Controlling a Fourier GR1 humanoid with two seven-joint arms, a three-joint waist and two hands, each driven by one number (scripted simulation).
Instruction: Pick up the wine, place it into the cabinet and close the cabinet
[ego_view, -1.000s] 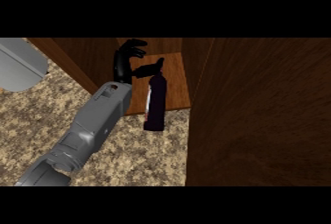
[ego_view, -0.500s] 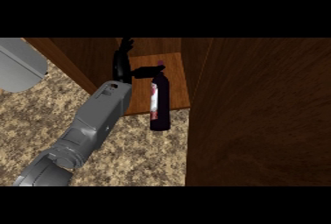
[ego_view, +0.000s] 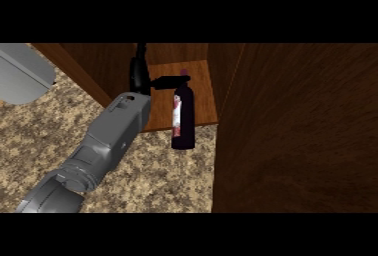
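Head view: dark glass wine bottle (ego_view: 183, 120) lying half on the brown wooden cabinet shelf (ego_view: 203, 95), base out over the speckled stone counter (ego_view: 159, 170) — neck pointing inward, long axis front-to-back. Black left hand (ego_view: 142, 75) at the neck, thumb lying across it. Best pushed fully inside before shutting the dark wooden cabinet door (ego_view: 295, 130).

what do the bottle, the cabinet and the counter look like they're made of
Bottle: dark glass by its look, glossy, with a pale, red-marked label. Cabinet: brown wood, visible grain, matte. Counter: speckled tan stone, perhaps granite or laminate; the look leaves it open.
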